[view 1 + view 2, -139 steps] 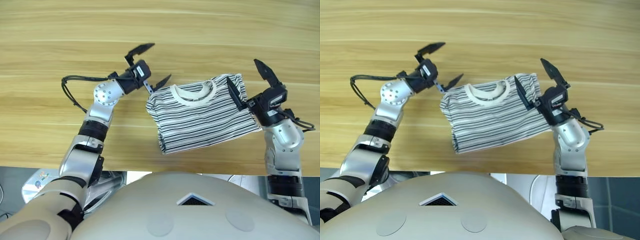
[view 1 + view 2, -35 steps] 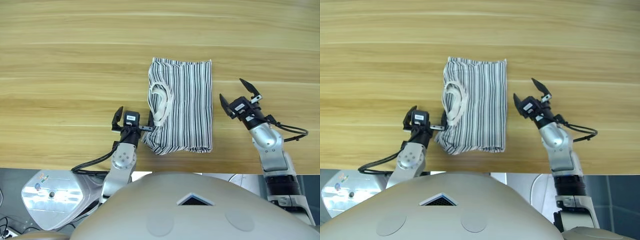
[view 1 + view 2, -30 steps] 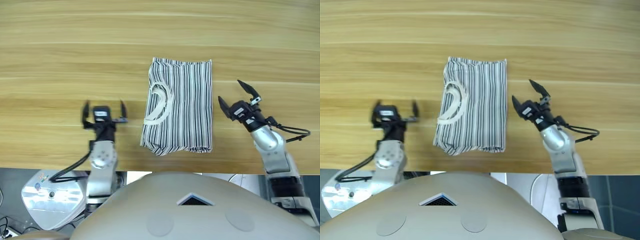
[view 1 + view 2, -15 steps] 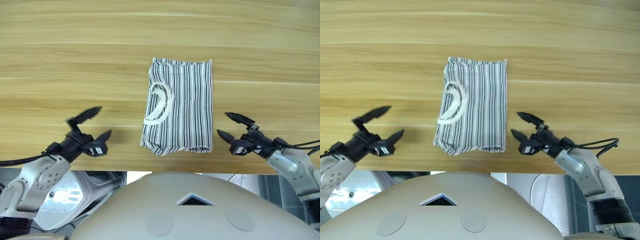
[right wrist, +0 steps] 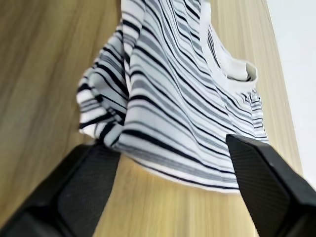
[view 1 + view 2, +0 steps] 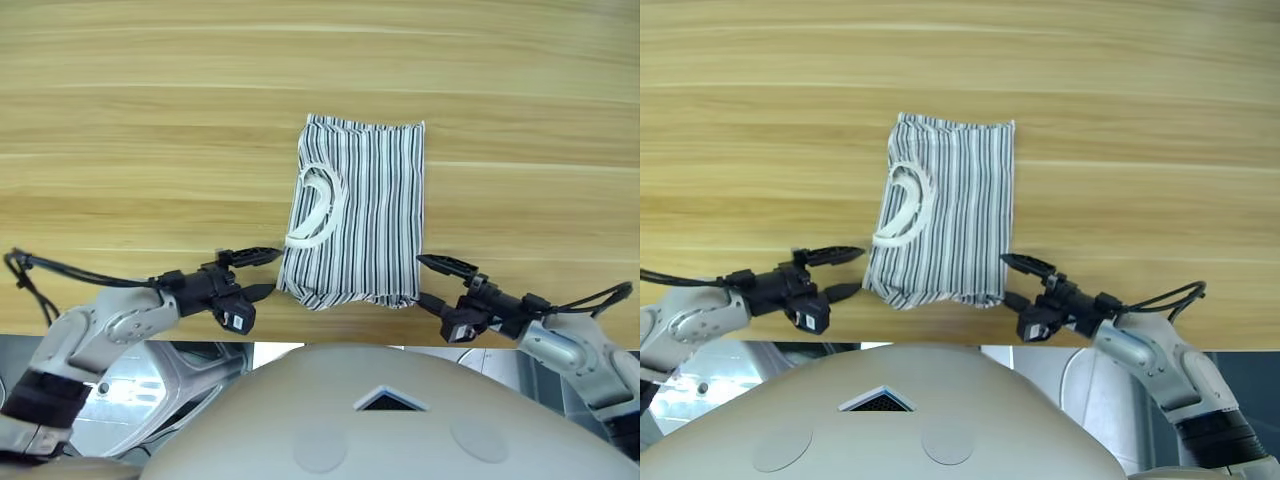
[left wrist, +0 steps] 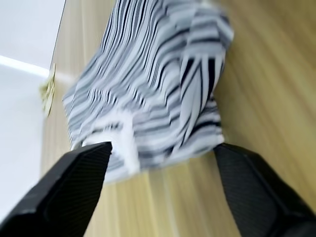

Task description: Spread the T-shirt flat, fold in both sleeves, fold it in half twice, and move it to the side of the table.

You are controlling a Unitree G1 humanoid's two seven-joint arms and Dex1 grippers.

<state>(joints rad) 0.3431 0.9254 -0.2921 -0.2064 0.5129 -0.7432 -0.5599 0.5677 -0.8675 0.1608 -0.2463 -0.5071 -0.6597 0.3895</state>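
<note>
One wooden worktop (image 6: 150, 120) carries the folded striped T-shirt (image 6: 365, 200), lying centrally beside the near edge, white collar toward the left. Head views show the left tool (image 6: 272, 270) and right tool (image 6: 420, 278), both spread, flanking its near corners (just beside them). Wrist views add the bunched layers there, each tool's dark fingers framing the cloth.

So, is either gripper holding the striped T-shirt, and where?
Nothing is held: left gripper and right gripper stand open by near corners of the folded black-and-white striped T-shirt.
</note>
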